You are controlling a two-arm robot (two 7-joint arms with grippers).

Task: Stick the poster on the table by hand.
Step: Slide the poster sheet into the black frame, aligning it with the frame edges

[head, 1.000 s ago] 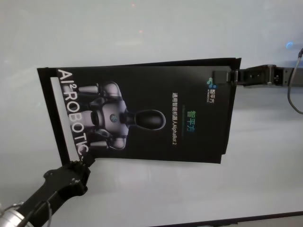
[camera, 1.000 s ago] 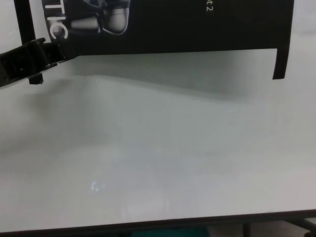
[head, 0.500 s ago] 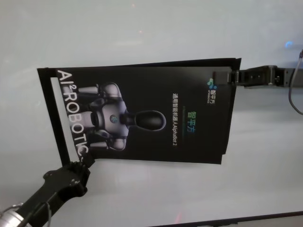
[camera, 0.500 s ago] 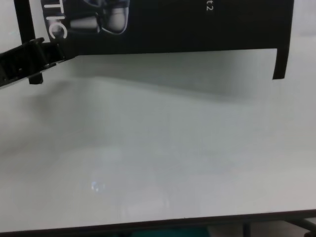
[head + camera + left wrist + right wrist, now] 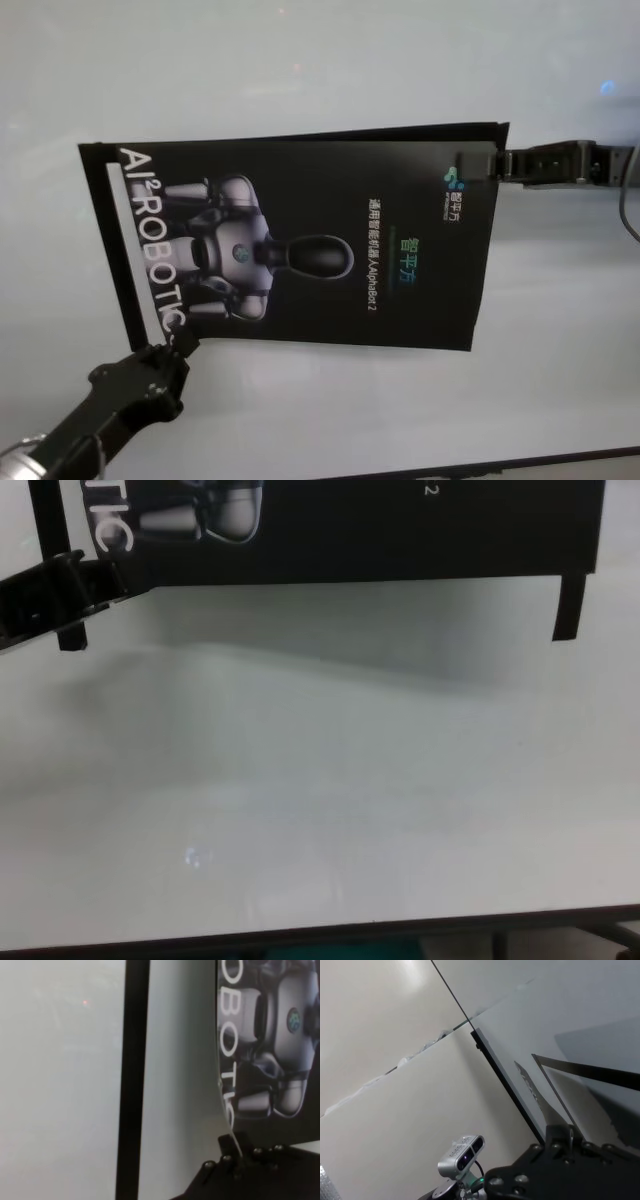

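The poster (image 5: 320, 240), black with a silver-grey robot picture and white lettering, is held just above the white table (image 5: 300, 60). My left hand's gripper (image 5: 178, 347) is shut on its near-left corner, also seen in the chest view (image 5: 100, 585) and in the left wrist view (image 5: 235, 1152). My right gripper (image 5: 478, 165) is shut on the far-right corner; the right wrist view shows the gripper (image 5: 560, 1135) pinching the sheet's edge (image 5: 600, 1075). The poster's near edge (image 5: 350, 540) casts a shadow on the table.
Two narrow black strips run along the poster's short sides, one left (image 5: 55, 560) and one right (image 5: 570, 605). The table's thin dark front edge (image 5: 320, 930) runs across the bottom. A small camera on a stand (image 5: 462, 1155) shows in the right wrist view.
The right gripper has drawn slightly to the right, and the poster's right edge has shifted right with it. The left gripper has barely moved.
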